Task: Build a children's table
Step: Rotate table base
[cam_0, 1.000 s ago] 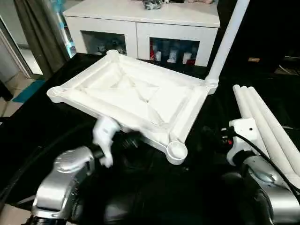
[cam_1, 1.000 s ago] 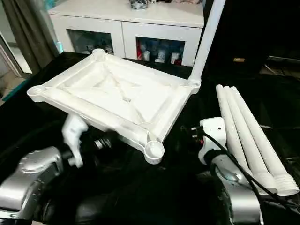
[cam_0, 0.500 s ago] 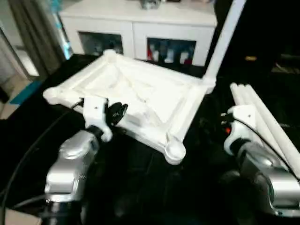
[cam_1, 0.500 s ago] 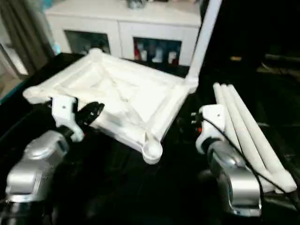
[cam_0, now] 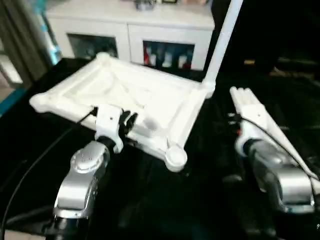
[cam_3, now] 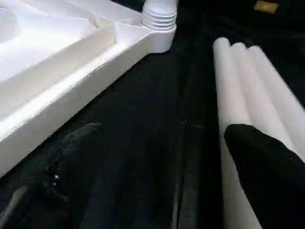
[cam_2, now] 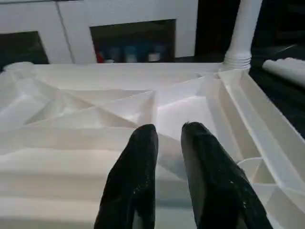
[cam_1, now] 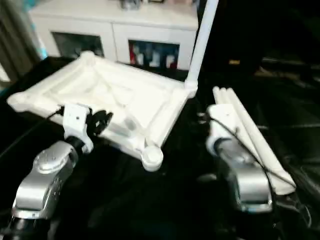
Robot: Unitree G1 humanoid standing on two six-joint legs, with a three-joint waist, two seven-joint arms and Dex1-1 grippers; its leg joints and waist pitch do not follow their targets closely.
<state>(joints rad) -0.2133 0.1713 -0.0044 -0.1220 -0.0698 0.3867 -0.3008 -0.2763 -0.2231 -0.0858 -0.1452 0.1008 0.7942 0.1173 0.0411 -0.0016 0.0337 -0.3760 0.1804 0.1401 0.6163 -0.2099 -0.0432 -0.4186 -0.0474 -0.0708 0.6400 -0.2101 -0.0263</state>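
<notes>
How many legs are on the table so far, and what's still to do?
One white tube leg stands screwed into a far corner socket of the upside-down ribbed white plastic tabletop. The left gripper hovers over the top's near edge, holding nothing. Three loose white tube legs lie beside the right gripper; three sockets wait.

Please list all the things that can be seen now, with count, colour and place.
table top: one, white, ribbed underside up, on the black table.
fitted leg: one, white, upright in the far right corner socket.
loose legs: three, white, side by side right of the top.
black table: one, under everything.
cabinet: one, white, glass doors, behind.
left gripper: one, black jaws slightly apart, over the top's near edge.
right gripper: one, black, over the loose legs.
</notes>
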